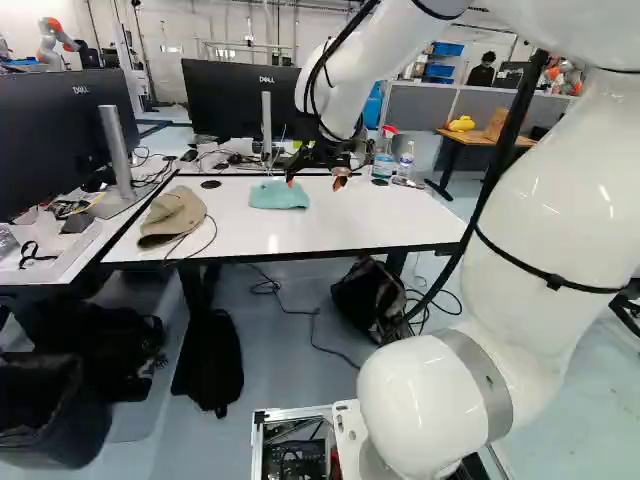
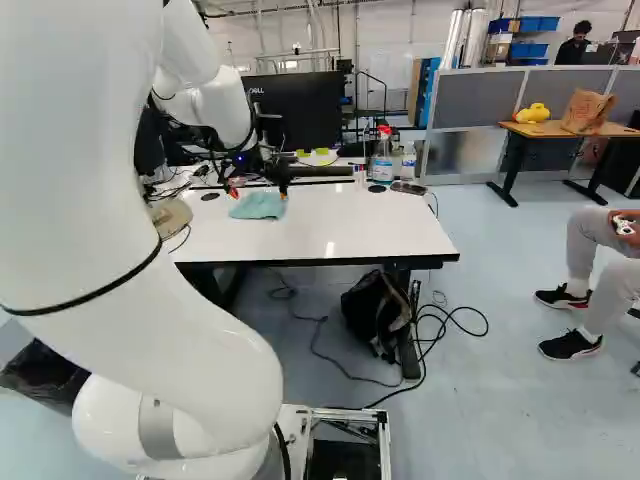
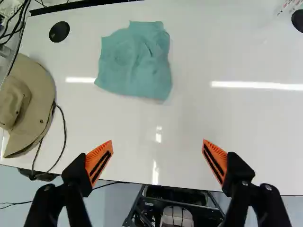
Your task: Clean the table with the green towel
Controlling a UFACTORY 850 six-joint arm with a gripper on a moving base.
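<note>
My gripper hangs above the white table in the left base view, close to the green towel. In the wrist view the gripper stands wide open, with nothing between its orange-padded fingers. The towel lies crumpled on the table there, ahead of the fingers and nearer the left-hand one. In the right base view the towel rests crumpled just below the gripper, near the table's far side.
A beige hat with a cord lies at the table's end. A spray bottle, a clear bottle and monitors stand at the back. A backpack and cables lie beneath. Another robot stands far off.
</note>
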